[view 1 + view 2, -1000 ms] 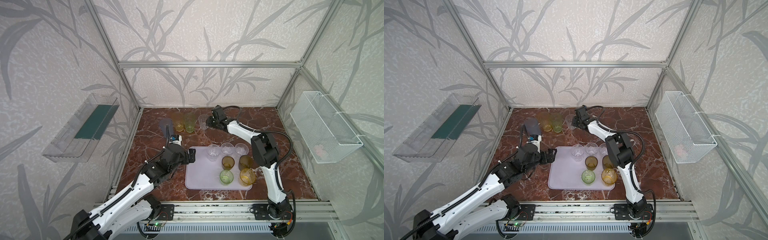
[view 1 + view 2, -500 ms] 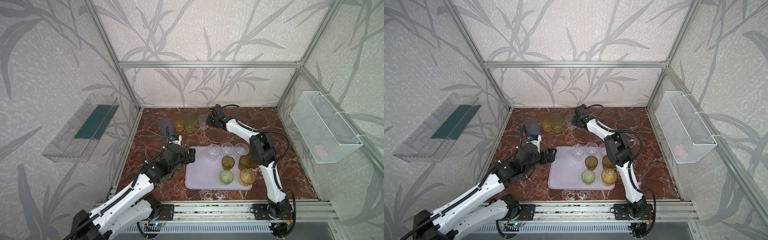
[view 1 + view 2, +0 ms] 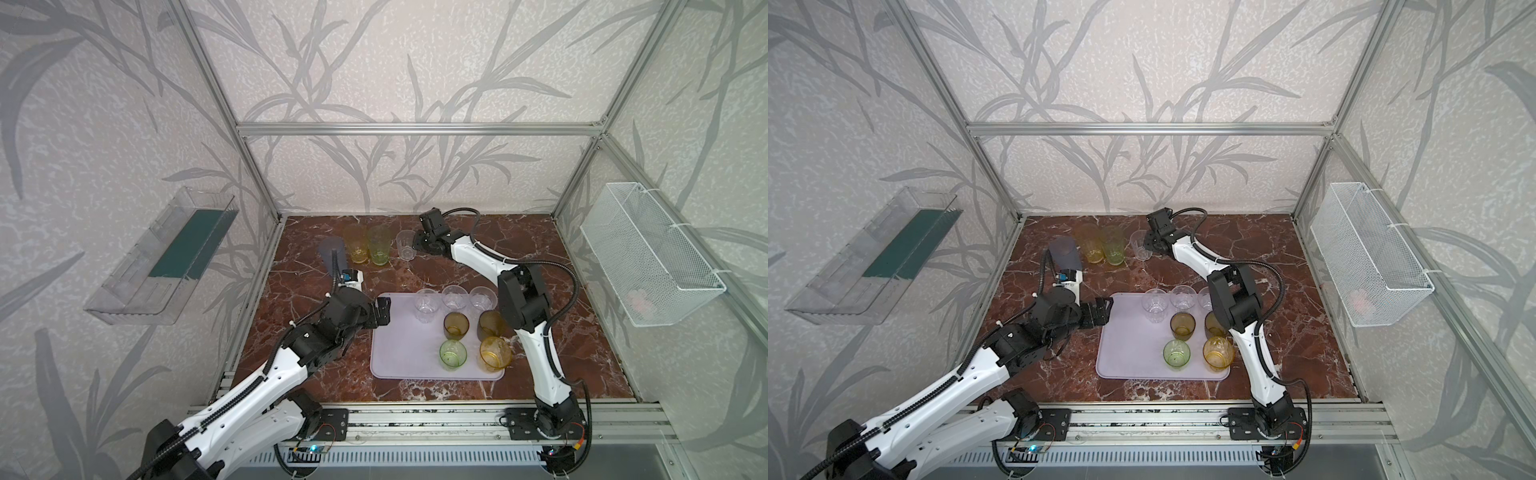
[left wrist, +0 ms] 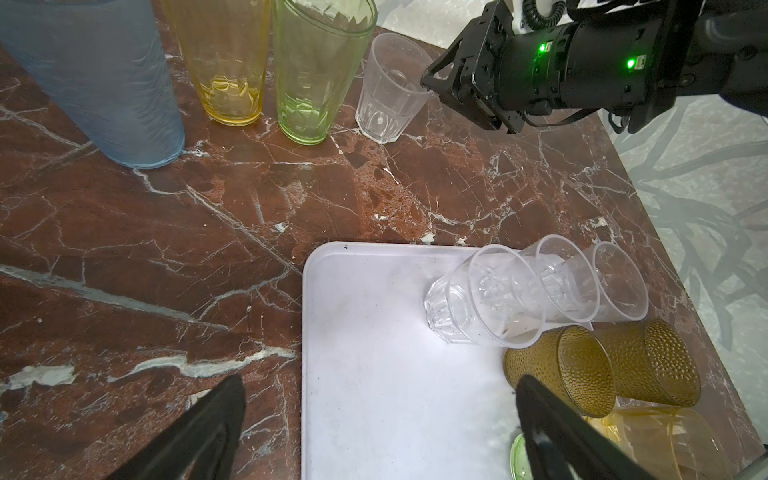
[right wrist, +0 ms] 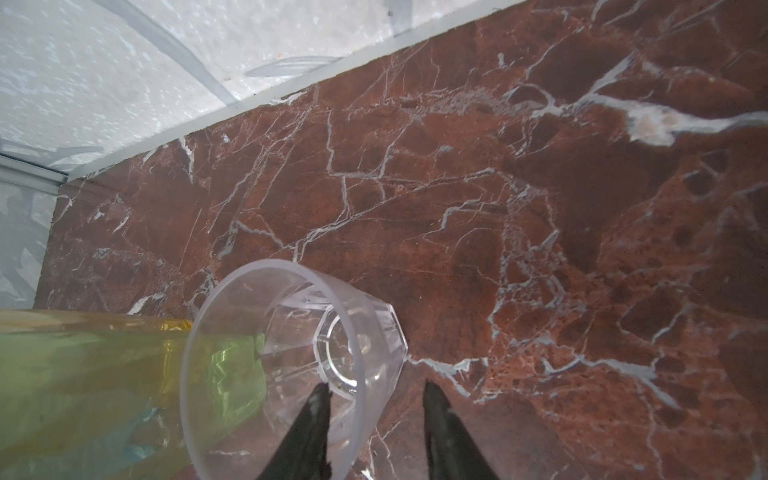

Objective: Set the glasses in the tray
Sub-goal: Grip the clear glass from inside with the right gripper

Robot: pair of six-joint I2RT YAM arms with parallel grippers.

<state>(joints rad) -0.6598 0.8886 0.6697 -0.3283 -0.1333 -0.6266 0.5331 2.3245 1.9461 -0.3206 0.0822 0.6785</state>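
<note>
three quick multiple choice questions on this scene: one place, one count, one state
1. Where does the blue glass stand? A on the tray B on the table C in the wire basket
2. How many glasses stand on the tray? A seven B four C ten
3. The left gripper is: A shut on a glass B shut, empty C open
1 B, on the marble beside the yellow glass; 2 A, three clear glasses, two brown glasses, one green glass, one amber glass; 3 C, its fingers stand wide apart around nothing.
</note>
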